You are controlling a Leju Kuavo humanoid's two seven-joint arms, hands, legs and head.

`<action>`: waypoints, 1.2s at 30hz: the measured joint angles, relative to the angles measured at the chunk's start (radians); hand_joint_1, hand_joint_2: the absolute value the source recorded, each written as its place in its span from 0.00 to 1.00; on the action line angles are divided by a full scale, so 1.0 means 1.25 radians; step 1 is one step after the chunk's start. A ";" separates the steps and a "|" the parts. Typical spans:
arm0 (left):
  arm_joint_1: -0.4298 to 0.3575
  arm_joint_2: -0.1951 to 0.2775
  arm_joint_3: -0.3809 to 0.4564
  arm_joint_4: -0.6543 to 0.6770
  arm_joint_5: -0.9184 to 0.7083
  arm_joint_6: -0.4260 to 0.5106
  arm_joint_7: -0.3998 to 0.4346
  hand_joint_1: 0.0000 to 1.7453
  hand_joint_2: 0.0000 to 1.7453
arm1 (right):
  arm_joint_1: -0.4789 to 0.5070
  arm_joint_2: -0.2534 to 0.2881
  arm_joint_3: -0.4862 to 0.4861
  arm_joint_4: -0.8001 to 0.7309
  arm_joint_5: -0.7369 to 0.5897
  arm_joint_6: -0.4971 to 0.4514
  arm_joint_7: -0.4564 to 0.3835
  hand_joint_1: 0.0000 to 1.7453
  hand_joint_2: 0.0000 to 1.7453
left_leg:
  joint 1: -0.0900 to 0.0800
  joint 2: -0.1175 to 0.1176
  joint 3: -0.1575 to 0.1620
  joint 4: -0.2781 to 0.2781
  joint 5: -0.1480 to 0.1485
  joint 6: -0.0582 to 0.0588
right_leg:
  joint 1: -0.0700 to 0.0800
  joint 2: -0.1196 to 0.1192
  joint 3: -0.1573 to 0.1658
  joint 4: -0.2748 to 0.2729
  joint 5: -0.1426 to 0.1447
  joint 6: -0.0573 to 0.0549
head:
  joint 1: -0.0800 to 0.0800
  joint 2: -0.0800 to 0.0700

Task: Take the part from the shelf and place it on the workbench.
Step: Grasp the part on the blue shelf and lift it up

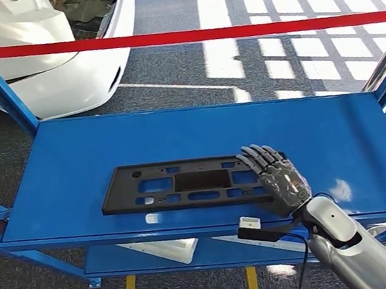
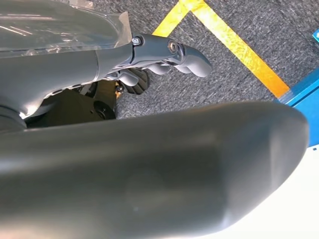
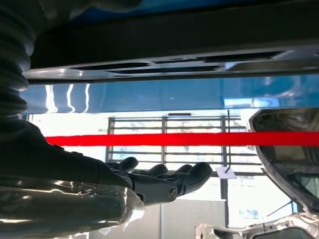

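Head view first: the black part (image 1: 186, 184), a flat plate with cut-out windows, lies flat on the blue shelf (image 1: 344, 144), towards its front edge. The right hand (image 1: 275, 178) lies palm down on the part's right end, fingers (image 1: 258, 156) stretched over it and apart; whether it grips the plate I cannot tell. Beyond the shelf a red barrier tape (image 1: 272, 27) runs across, with a white car body (image 1: 59, 70) behind the shelf's far left corner.

Left wrist view: the left hand (image 2: 165, 55) hangs over grey carpet, fingers stretched out and only slightly bent, nothing in them, beside a yellow floor line (image 2: 240, 50).

Right wrist view: the right hand's fingers (image 3: 165, 179) reach out straight, the part (image 3: 180, 45) a dark band across from them against the shelf's blue, touching or not I cannot tell
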 joint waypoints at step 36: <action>0.001 0.000 0.000 0.000 0.000 -0.002 0.005 0.00 0.00 | -0.055 0.019 0.022 0.064 -0.038 0.087 0.020 0.00 1.00 | 0.000 0.000 0.000 0.000 0.000 0.000 | 0.000 0.000 0.000 0.000 0.000 0.000 | 0.000 0.000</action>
